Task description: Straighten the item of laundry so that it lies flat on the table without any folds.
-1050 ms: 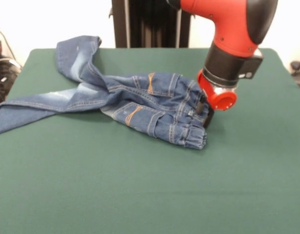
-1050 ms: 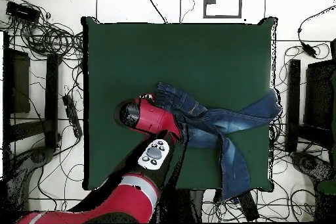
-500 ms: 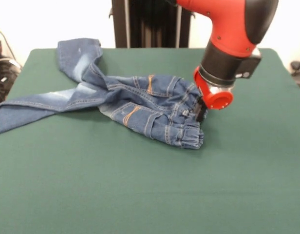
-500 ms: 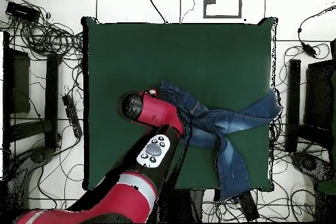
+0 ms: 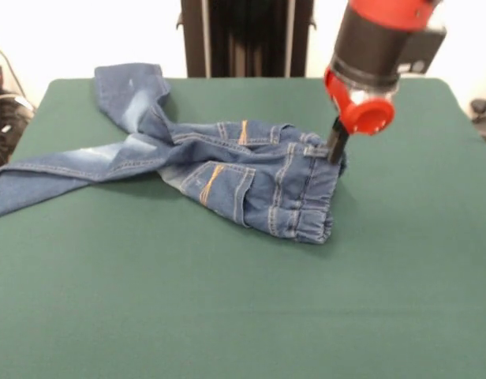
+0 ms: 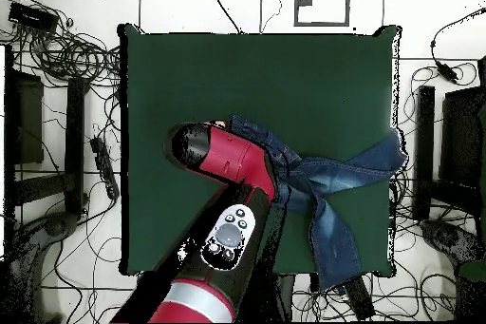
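The item of laundry (image 5: 251, 174) is a small pair of blue jeans with orange stitching, lying crumpled on the green table (image 5: 227, 316). My gripper (image 5: 335, 148) is shut on the waistband at the jeans' right end and holds that corner raised off the cloth. One leg runs to the table's left edge (image 5: 38, 178). The other bends up toward the far left corner (image 5: 128, 87). In the overhead view the red arm (image 6: 228, 159) covers the gripper, and the jeans (image 6: 327, 176) spread to its right across the table (image 6: 285, 73).
Both leg ends reach the table's edges: one (image 6: 387, 154) at the right side of the overhead view, one (image 6: 334, 261) at its bottom side. Cables (image 6: 85, 54) and dark racks (image 6: 24, 116) surround the table.
The gripper has risen and shifted slightly toward the far side, lifting the waistband corner with it. The waist end now stands up instead of lying bunched.
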### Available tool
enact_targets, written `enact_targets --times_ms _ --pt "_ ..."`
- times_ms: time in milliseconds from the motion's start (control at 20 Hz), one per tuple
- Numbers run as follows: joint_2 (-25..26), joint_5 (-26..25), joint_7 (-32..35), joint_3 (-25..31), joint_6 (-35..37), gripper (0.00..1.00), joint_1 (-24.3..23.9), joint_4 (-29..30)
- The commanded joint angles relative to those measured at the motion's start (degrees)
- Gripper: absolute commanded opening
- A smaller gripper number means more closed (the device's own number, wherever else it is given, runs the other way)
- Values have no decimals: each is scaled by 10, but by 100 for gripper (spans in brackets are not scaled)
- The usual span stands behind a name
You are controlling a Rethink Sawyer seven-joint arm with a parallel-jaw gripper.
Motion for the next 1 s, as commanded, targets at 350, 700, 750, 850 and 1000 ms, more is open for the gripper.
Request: enact_targets --times_ms 350,700,750,850,1000 --pt "-101 -34 -59 210 -110 0 -57 170" --pt "-175 -78 -51 249 -133 0 -66 265" --pt "-184 -83 -49 257 -136 0 -67 277" --pt "-199 -89 -34 266 -127 0 -56 290" --pt "-200 -93 14 252 -112 0 -9 281"
